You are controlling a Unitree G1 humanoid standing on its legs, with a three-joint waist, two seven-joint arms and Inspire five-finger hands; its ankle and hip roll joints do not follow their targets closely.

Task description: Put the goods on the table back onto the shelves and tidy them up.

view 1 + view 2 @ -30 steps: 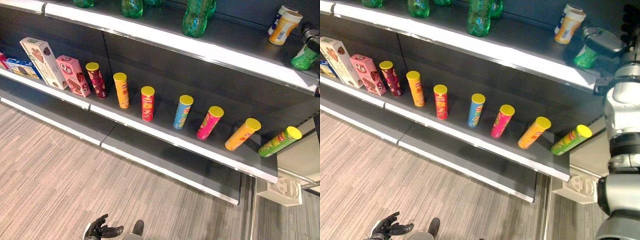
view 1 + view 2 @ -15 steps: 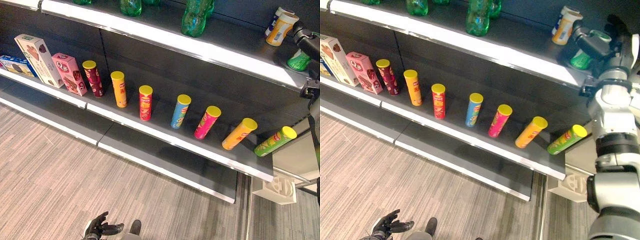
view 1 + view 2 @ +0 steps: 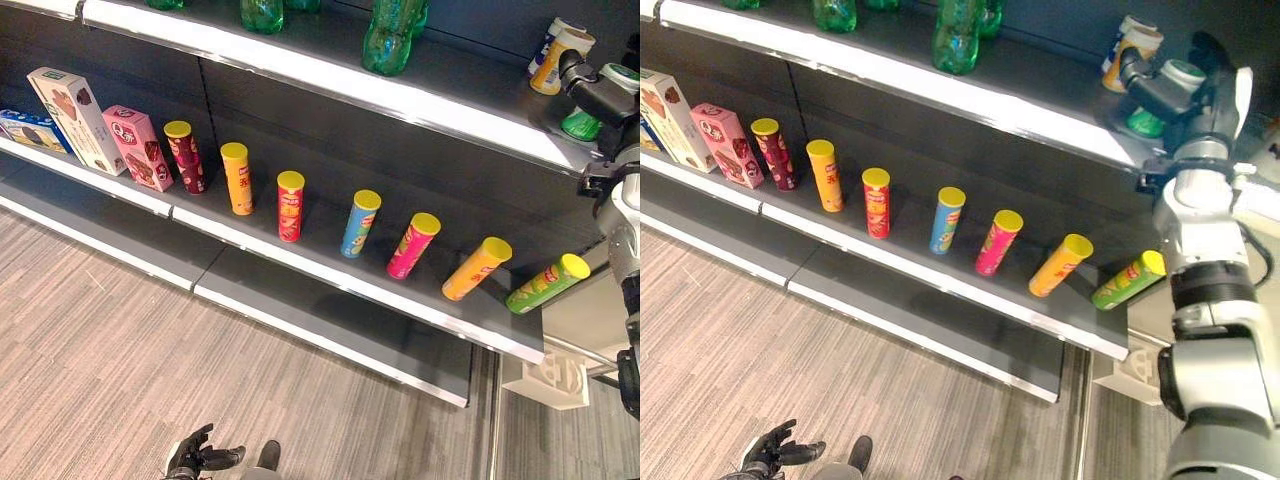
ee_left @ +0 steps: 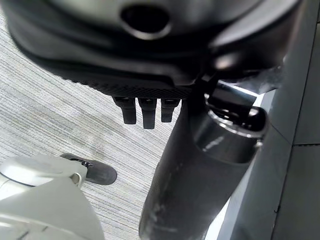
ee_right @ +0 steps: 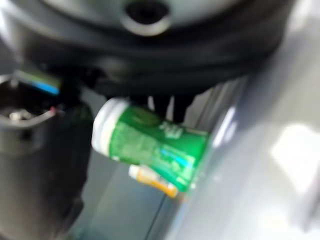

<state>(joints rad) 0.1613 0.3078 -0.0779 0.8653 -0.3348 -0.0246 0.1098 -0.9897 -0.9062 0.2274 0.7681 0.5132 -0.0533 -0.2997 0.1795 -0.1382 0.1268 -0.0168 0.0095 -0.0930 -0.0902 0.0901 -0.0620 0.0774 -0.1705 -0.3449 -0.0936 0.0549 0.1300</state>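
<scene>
My right hand (image 3: pixel 1178 90) is raised at the right end of the upper shelf (image 3: pixel 400 95), its fingers open around a green cup (image 3: pixel 1148 122) with a white lid. The right wrist view has the same green cup (image 5: pixel 150 145) tilted just past the hand, close to the shelf surface. Beside it on that shelf stands an orange and white bottle (image 3: pixel 552 55). My left hand (image 3: pixel 195 458) hangs low over the floor with its fingers (image 4: pixel 142 110) relaxed and holding nothing.
Green bottles (image 3: pixel 390 35) stand further left on the upper shelf. The middle shelf carries a row of several yellow-lidded tube cans (image 3: pixel 290 205), the right ones leaning, and snack boxes (image 3: pixel 75 120) at its left. A white rack (image 3: pixel 555 378) sits on the floor at the right.
My right arm has swung further in over the upper shelf's right end, nudging the green cup leftward. The left hand stays low. The camera has shifted slightly.
</scene>
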